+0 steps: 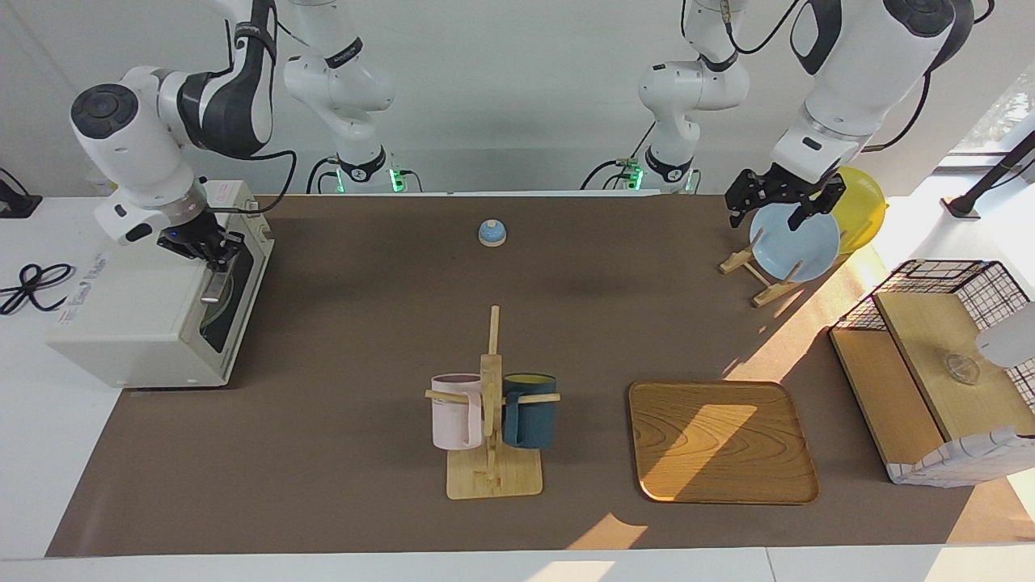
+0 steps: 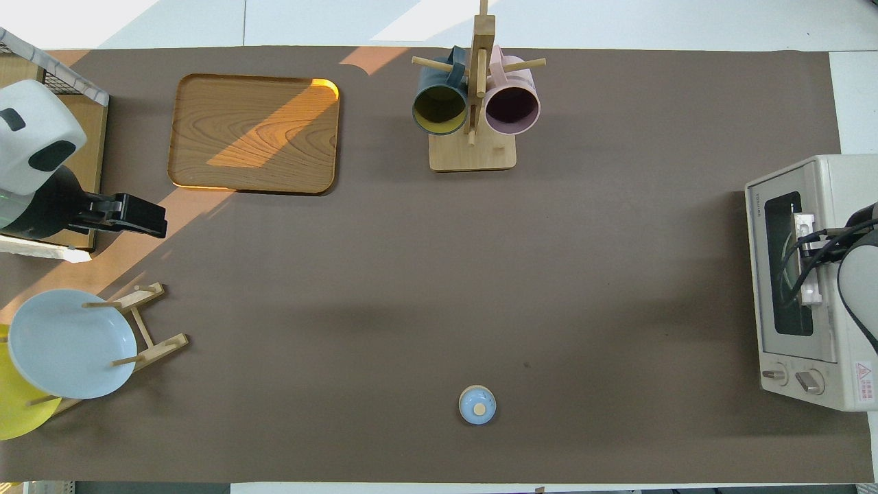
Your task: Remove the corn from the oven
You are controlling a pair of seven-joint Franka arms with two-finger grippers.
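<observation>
Counter (image 1: 364, 339) with brown mat. White oven (image 1: 154, 311) at the right arm's end, door shut; corn not visible, whether it is inside can't be told. Right end effector (image 1: 212, 252) at the oven door's handle, finger gap can't be told. Left end effector (image 1: 783, 202) wide apart, up near the blue plate (image 1: 796, 242) in its rack. Wooden tray (image 1: 720, 440), mug stand (image 1: 492, 404).
</observation>
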